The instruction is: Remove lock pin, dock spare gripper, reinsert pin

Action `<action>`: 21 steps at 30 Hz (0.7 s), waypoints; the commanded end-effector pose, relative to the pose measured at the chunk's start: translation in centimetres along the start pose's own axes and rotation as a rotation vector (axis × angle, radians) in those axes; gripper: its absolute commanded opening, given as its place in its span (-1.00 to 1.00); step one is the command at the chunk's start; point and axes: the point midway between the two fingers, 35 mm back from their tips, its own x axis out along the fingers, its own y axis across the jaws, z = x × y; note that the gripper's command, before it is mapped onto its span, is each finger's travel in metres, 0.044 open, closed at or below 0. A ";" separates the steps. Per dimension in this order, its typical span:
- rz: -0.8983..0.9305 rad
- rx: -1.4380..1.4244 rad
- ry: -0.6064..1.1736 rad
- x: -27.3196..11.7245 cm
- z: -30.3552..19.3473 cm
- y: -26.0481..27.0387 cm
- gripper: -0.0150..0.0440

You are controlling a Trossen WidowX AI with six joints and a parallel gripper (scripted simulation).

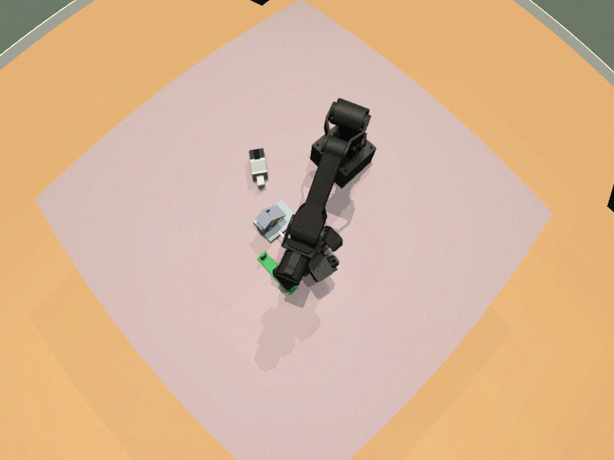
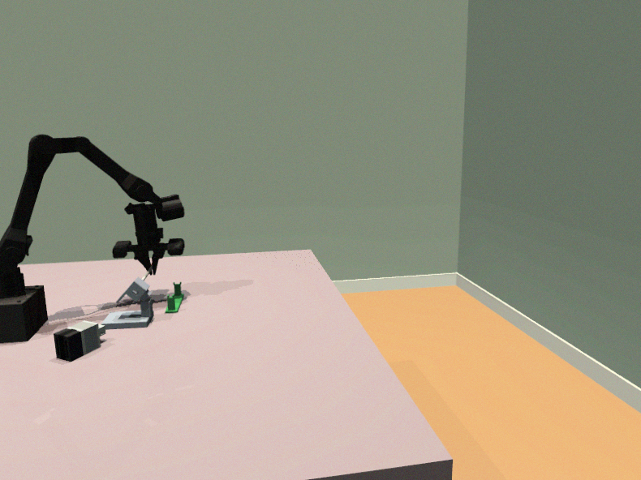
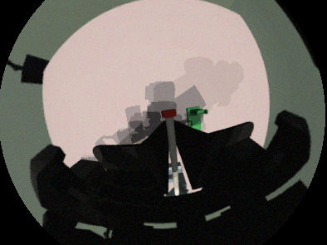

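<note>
My gripper (image 2: 152, 272) (image 3: 168, 123) is shut on the lock pin (image 2: 145, 276) (image 3: 172, 142), above and beside the mount. The pin slants, its red head at one side of the fingers. Its pale end (image 1: 280, 234) shows clear of the socket from above; in the exterior view it overlaps the socket's top edge. The fingers are hidden under the arm in the top view. The grey-blue mount has a tilted socket (image 1: 268, 217) (image 2: 137, 289) over a flat base (image 2: 131, 323); the socket holds no spare gripper. The spare gripper (image 1: 258, 166) (image 2: 89, 339) lies on the table, its pale spigot (image 1: 260, 180) towards the mount.
A green holder (image 1: 270, 264) (image 2: 175, 305) (image 3: 193, 124) with two upright posts stands beside the mount, partly under the arm in the top view. The arm's black base (image 1: 343, 165) (image 2: 23, 315) stands on the pink table (image 1: 179, 327) (image 2: 256, 395).
</note>
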 end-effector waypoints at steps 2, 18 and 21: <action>0.001 0.003 0.004 -0.3 0.1 0.0 -0.49; 0.024 0.004 0.012 -1.5 0.3 0.3 -0.49; 0.024 0.004 0.012 -1.6 0.3 0.2 -0.49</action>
